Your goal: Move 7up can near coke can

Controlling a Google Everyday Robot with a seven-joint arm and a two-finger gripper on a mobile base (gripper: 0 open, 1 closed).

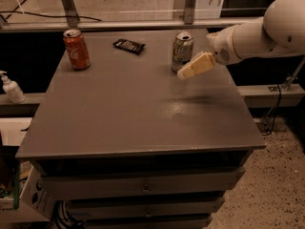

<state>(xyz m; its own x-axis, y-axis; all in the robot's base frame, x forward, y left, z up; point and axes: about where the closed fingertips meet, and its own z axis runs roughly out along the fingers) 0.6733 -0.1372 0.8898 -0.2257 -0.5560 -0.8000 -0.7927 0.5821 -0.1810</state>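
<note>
- The tool (187,71) hangs low over the counter (143,123); whether it is apart or together, I cannot tell.
- Just behind its tip the 7up can (182,51) stands upright; contact is unclear.
- Farther left lies a flat black object (129,46).
- Well beyond that, far left of the tool, stands the coke can (76,49).

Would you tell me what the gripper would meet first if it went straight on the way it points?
The gripper, just right of the 7up can, points left and slightly down. Probably the can's lower side comes first; depth is unclear, so it may pass in front and reach the table.
</note>
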